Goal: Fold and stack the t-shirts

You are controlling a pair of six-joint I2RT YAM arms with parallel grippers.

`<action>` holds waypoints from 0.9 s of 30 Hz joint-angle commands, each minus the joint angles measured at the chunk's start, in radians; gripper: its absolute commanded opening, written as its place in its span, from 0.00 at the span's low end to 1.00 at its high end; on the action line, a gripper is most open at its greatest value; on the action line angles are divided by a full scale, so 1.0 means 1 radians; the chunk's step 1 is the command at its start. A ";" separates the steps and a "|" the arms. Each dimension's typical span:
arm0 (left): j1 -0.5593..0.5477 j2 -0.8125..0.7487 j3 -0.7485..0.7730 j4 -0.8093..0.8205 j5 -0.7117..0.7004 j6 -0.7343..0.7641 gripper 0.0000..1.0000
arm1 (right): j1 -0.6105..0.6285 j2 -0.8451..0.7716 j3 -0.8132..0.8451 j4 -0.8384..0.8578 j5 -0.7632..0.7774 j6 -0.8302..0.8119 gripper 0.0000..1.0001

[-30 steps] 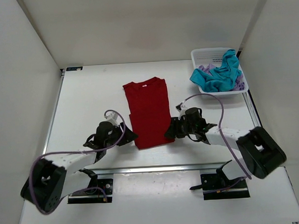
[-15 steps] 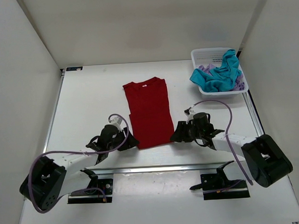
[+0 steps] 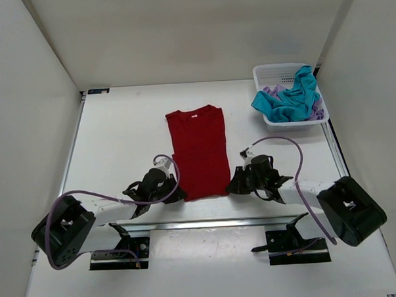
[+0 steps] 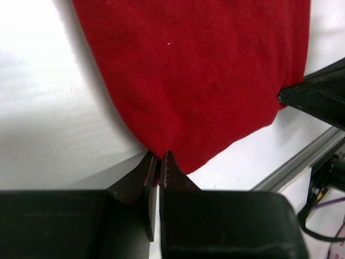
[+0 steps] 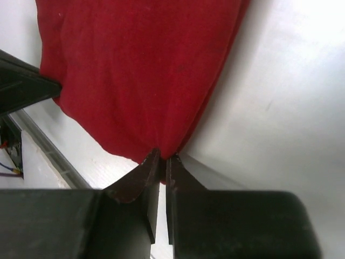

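Note:
A deep red t-shirt (image 3: 199, 150) lies folded lengthwise in the middle of the table, collar at the far end. My left gripper (image 3: 176, 195) is shut on its near left hem corner, the cloth (image 4: 194, 81) pinched between the tips (image 4: 160, 156). My right gripper (image 3: 231, 186) is shut on the near right hem corner, red cloth (image 5: 140, 75) caught between its tips (image 5: 162, 156). A teal-blue t-shirt (image 3: 289, 98) and a pale lavender t-shirt (image 3: 270, 91) lie crumpled in the basket.
The white mesh basket (image 3: 268, 71) stands at the far right corner of the table. A metal rail (image 3: 208, 222) runs along the near table edge, just on the near side of both grippers. White walls close in the left, back and right sides.
Both grippers slid down along the shirt's sides to its near hem corners and closed on the cloth. The shirt's lower edge has drawn in slightly.

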 commanded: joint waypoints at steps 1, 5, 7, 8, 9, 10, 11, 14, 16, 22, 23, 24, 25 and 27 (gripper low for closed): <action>-0.037 -0.076 -0.024 -0.188 -0.004 0.005 0.03 | 0.090 -0.081 -0.058 -0.061 0.053 0.048 0.00; -0.093 -0.275 -0.072 -0.357 0.008 -0.024 0.00 | 0.262 -0.257 -0.095 -0.176 0.150 0.146 0.00; -0.096 -0.379 -0.075 -0.458 0.025 -0.042 0.00 | 0.325 -0.332 -0.074 -0.263 0.203 0.173 0.00; -0.091 -0.427 -0.036 -0.519 0.028 -0.041 0.00 | 0.304 -0.364 -0.040 -0.286 0.202 0.161 0.01; -0.070 -0.433 0.020 -0.542 0.033 -0.023 0.00 | 0.285 -0.378 -0.019 -0.320 0.193 0.157 0.00; -0.039 -0.430 0.094 -0.584 0.031 0.011 0.00 | 0.241 -0.379 0.036 -0.345 0.178 0.120 0.00; -0.019 -0.400 0.135 -0.605 0.038 0.033 0.00 | 0.183 -0.373 0.093 -0.357 0.170 0.074 0.00; 0.108 -0.255 0.305 -0.575 0.074 0.109 0.00 | 0.028 -0.270 0.269 -0.388 0.115 -0.038 0.00; 0.165 -0.135 0.460 -0.540 0.088 0.152 0.00 | -0.056 -0.148 0.361 -0.370 0.070 -0.081 0.00; 0.305 0.296 0.854 -0.500 0.099 0.166 0.00 | -0.250 0.193 0.743 -0.368 -0.011 -0.150 0.00; 0.331 0.336 0.930 -0.501 0.102 0.168 0.00 | -0.256 0.271 0.774 -0.379 -0.017 -0.152 0.00; 0.349 0.410 0.959 -0.515 0.111 0.159 0.00 | -0.276 0.302 0.854 -0.404 -0.030 -0.156 0.00; 0.358 0.473 1.030 -0.518 0.102 0.155 0.00 | -0.285 0.375 0.894 -0.403 -0.034 -0.171 0.00; 0.386 0.565 1.123 -0.533 0.099 0.155 0.00 | -0.305 0.471 1.029 -0.425 -0.053 -0.176 0.00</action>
